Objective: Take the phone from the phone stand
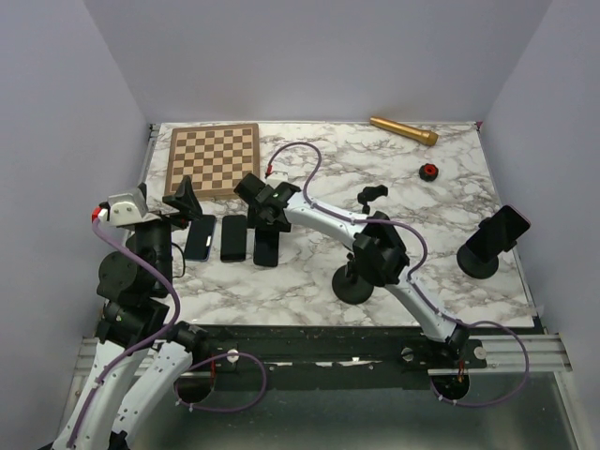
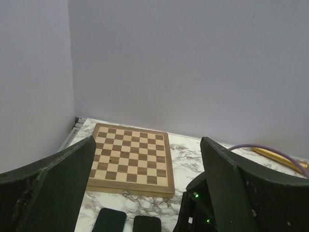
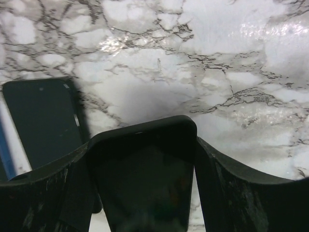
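Now the right pincer [image 3: 145, 203] is clamped on the phone [image 3: 142, 159], just beside a neighbouring phone [image 3: 43, 121], bare desk [image 3: 217, 72] beyond, while the left pincer [image 2: 148, 145] gapes by the chessboard [image 2: 130, 157].

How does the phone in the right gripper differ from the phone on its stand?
The gripped phone is clamped by the right gripper, low over the table; the stand phone sits propped, tilted, untouched. The gripped phone neighbours two flat phones; the stand phone stands alone. Both are dark.

clear: table [image 1: 384, 155] rear-centre | obstacles: chessboard [image 1: 214, 157], flat phones [image 1: 232, 238], seemingly close-packed
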Motion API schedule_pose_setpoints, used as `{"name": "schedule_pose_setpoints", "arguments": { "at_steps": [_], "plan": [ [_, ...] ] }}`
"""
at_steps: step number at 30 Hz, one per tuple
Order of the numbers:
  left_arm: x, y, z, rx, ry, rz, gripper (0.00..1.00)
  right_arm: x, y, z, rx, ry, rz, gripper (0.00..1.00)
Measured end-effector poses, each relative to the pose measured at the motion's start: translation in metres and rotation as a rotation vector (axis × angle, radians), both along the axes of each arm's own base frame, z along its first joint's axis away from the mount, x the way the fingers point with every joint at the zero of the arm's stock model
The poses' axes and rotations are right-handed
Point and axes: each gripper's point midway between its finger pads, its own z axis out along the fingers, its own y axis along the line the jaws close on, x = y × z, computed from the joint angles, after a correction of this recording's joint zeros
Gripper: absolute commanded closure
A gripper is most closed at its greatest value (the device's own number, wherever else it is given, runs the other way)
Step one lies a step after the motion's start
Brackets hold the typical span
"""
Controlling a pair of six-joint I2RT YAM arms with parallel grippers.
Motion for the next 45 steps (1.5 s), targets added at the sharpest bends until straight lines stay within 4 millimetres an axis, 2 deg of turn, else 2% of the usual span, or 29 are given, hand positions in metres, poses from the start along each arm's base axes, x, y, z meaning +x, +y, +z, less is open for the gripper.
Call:
{"name": "schedule_pose_setpoints", "arguments": {
  "at_steps": [3, 10, 14, 20, 29, 31, 32, 36, 45],
  "plan": [
    [0.0, 0.001, 0.0, -0.004, 0.0, 0.008, 0.04, 0.0, -0.004, -0.022, -0.038, 0.014, -0.015, 0.99],
    [-0.001, 0.002, 0.0, -0.008, 0.0, 0.009, 0.04, 0.007, -0.001, -0.021, -0.027, -0.021, -0.051, 0.99],
    [-0.001, 0.002, 0.0, -0.01, 0.001, 0.011, 0.04, 0.013, 0.003, -0.021, -0.023, -0.041, -0.063, 0.77],
    [-0.001, 0.003, 0.0, -0.013, -0.001, 0.017, 0.04, 0.014, 0.003, -0.021, -0.026, -0.05, -0.069, 0.61],
    [0.003, 0.002, -0.003, -0.008, 0.011, 0.019, 0.05, 0.011, 0.006, -0.022, -0.034, -0.056, -0.043, 0.23],
    [0.004, 0.001, -0.005, -0.005, 0.018, 0.019, 0.05, 0.012, 0.006, -0.023, -0.034, -0.06, -0.034, 0.11],
    [0.005, 0.001, -0.005, -0.005, 0.021, 0.019, 0.05, 0.012, 0.007, -0.023, -0.031, -0.063, -0.028, 0.01],
    [0.008, -0.001, -0.008, -0.005, 0.03, 0.017, 0.06, 0.013, 0.014, -0.02, -0.015, -0.081, 0.001, 0.0],
    [0.017, -0.005, -0.016, 0.003, 0.062, 0.015, 0.06, 0.013, 0.013, -0.018, -0.009, -0.094, 0.018, 0.0]
  ]
}}
